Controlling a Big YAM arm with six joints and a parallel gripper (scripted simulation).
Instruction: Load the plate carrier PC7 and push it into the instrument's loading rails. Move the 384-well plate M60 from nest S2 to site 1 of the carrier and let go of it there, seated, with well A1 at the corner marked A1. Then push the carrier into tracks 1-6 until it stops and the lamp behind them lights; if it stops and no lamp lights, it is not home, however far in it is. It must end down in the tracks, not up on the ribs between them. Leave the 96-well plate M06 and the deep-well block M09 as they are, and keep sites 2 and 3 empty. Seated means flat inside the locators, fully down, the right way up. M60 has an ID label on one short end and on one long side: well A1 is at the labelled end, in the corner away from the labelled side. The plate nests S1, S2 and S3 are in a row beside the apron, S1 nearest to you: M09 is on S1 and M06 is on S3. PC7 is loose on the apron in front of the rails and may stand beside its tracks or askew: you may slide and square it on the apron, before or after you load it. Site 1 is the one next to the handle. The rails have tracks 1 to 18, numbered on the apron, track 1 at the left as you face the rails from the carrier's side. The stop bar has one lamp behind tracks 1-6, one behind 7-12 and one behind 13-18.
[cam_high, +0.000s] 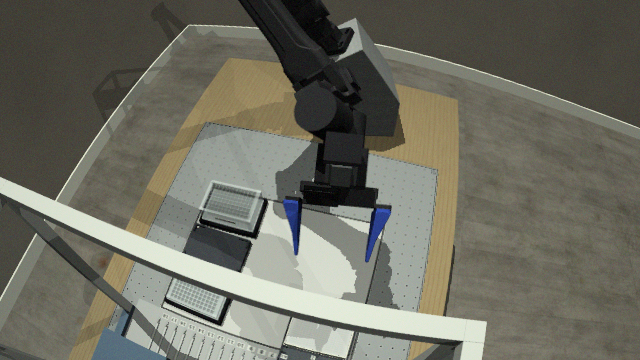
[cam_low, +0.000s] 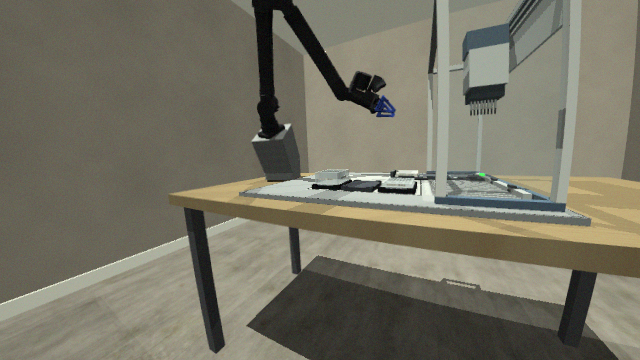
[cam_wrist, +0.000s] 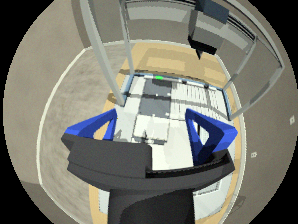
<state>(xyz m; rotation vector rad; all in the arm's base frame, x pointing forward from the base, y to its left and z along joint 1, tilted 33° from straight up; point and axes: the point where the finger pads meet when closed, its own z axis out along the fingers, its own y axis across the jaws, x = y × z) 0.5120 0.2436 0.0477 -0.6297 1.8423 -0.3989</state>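
Observation:
My gripper (cam_high: 334, 235) is open and empty, high above the white apron (cam_high: 320, 260); it also shows in the side view (cam_low: 385, 107) and in the wrist view (cam_wrist: 162, 132). Nest S2 (cam_high: 217, 247) is a bare dark pad. The carrier PC7 (cam_high: 320, 341) lies at the rails, mostly hidden behind the white frame beam, with a pale plate on its near end (cam_low: 405, 173). I cannot read the plate's labels. A green lamp (cam_low: 481, 175) is lit behind the rails, also in the wrist view (cam_wrist: 158, 78). The deep-well block M09 (cam_high: 232, 207) sits on S1 and the 96-well plate M06 (cam_high: 196, 299) on S3.
The instrument's white frame beam (cam_high: 240, 287) crosses in front of the rails. Its posts (cam_low: 442, 100) and a pipetting head (cam_low: 484, 65) stand above the deck. The numbered tracks (cam_high: 200, 342) lie beside the carrier. The robot base (cam_high: 370, 80) is at the table's far end.

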